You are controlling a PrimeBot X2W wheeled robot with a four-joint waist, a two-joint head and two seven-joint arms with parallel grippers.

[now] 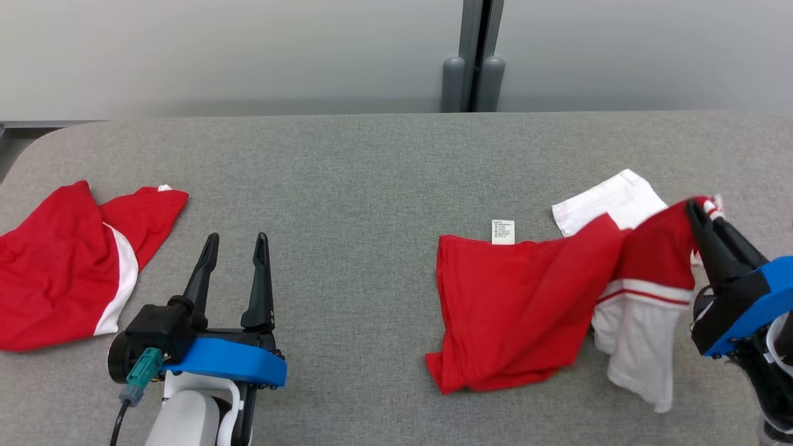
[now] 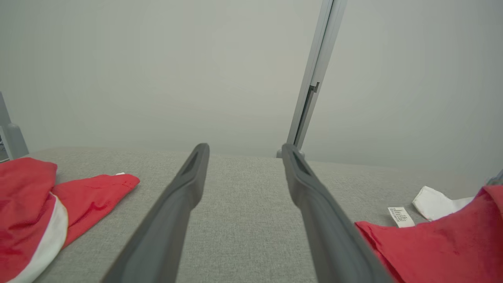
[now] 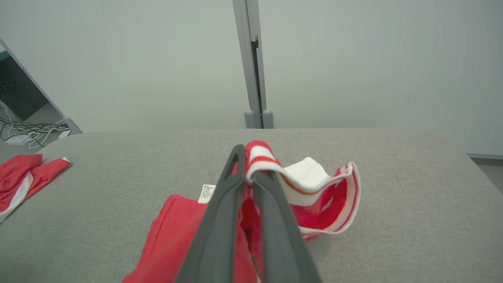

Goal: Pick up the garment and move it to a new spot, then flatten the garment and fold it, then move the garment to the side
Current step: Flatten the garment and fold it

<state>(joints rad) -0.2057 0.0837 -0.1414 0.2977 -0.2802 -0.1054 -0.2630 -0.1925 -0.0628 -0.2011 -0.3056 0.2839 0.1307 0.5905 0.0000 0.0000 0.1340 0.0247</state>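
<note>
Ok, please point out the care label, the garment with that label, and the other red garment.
care label (image 1: 503, 231): head view, middle of the white tag.
garment with the label (image 1: 520, 303): head view, its red body.
other red garment (image 1: 56, 272): head view, its red middle.

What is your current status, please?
Right gripper jaws shut on striped band of red-and-white fabric garment. Left gripper jaws open, empty. Other crumpled red garment far left, clear.

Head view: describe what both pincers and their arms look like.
Left pincer and right pincer: each has two long, tapering dark fingers on a blue mount. The left has a teal connector with a black cable and a pale forearm.
</note>
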